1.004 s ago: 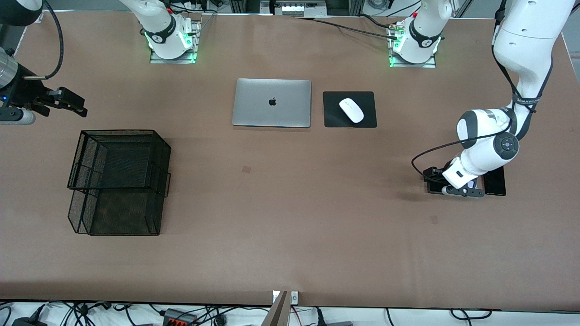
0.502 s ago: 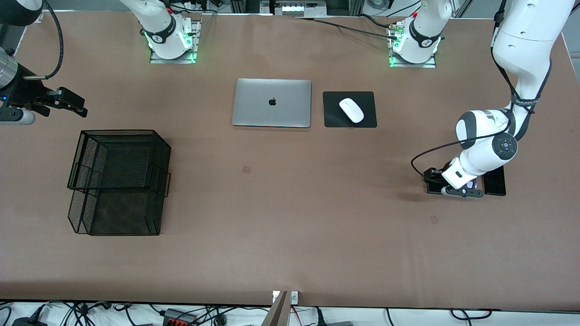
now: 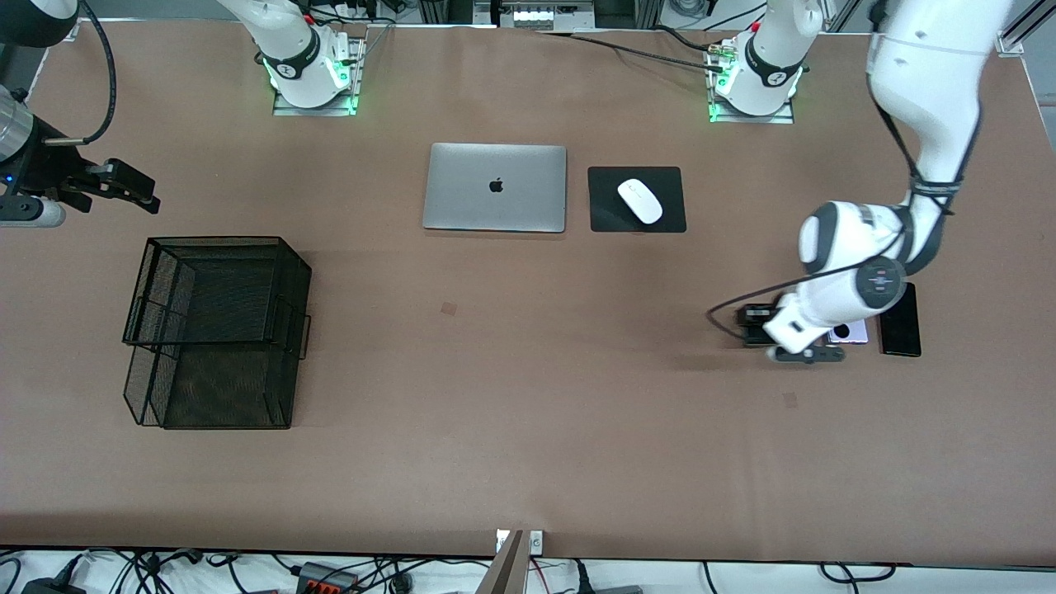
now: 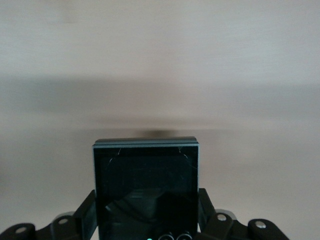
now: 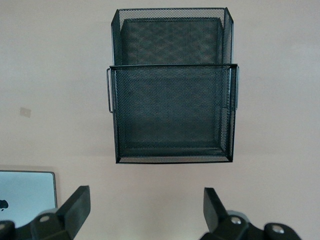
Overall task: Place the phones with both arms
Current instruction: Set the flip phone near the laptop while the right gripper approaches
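My left gripper [image 4: 146,220] is shut on the small squarish black phone [image 4: 146,180], one finger [image 4: 86,218] on each side edge, holding it just above the bare table. In the front view the left arm's wrist [image 3: 804,326] hides that phone. Beside the wrist, toward the left arm's end, the lilac-white phone [image 3: 850,332] and the long black slab phone [image 3: 900,322] lie flat on the table. My right gripper [image 3: 124,186] hangs open and empty over the right arm's end of the table, and its fingers [image 5: 75,206] stand wide apart.
A black two-tier mesh tray [image 3: 214,330] stands below the right gripper, nearer the front camera, and also shows in the right wrist view [image 5: 172,110]. A shut silver laptop [image 3: 495,187] and a white mouse [image 3: 640,200] on a black pad [image 3: 602,216] lie by the arms' bases.
My left gripper closed on the small black phone and carried it a little toward the right arm's end, uncovering the lilac-white phone. The right arm has not moved.
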`<control>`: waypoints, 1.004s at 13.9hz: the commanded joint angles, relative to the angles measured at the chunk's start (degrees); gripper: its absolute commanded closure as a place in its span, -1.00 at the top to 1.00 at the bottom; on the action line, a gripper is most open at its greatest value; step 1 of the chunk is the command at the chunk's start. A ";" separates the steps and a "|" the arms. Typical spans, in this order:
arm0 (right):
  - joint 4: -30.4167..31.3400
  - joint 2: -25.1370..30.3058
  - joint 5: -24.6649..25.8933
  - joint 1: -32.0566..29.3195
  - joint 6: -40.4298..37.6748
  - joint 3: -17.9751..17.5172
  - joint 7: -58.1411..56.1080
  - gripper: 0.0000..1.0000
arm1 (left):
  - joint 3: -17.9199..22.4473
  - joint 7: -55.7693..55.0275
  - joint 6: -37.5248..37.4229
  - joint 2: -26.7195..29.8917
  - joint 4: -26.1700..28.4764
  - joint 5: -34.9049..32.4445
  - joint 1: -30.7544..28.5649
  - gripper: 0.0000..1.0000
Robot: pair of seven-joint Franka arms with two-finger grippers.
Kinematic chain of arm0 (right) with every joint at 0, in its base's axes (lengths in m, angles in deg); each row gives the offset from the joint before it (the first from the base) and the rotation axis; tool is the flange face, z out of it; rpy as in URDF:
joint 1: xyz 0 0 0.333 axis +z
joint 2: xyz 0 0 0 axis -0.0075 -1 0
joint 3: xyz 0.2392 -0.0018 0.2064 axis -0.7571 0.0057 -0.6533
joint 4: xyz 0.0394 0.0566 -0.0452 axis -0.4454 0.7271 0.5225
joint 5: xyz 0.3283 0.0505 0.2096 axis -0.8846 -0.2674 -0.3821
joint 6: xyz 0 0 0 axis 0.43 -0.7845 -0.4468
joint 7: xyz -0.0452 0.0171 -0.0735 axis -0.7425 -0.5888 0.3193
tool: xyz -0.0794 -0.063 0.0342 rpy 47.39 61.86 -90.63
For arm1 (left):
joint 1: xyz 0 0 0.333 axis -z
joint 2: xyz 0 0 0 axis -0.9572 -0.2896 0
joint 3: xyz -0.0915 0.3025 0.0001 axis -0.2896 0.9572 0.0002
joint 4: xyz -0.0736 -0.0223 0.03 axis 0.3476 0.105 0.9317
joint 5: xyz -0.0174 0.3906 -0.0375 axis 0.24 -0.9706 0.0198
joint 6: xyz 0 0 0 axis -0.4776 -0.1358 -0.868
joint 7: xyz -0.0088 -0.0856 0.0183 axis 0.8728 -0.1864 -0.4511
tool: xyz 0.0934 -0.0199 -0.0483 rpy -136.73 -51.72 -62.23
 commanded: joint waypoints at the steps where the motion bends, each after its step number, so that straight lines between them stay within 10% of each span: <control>1: 0.55 -0.61 -0.98 -1.19 1.66 0.41 -0.04 1.00 | 0.77 -13.58 -3.24 -0.38 -6.37 4.85 10.78 -0.09; 10: -2.44 -4.04 -2.47 -1.19 2.55 0.06 -0.22 1.00 | 11.49 -37.45 -3.60 -23.13 -45.29 20.60 36.38 -0.13; 14: -3.14 -6.32 -2.65 -1.02 2.55 0.06 -0.05 1.00 | 12.45 -29.14 8.93 -28.95 -50.26 21.22 40.42 -0.16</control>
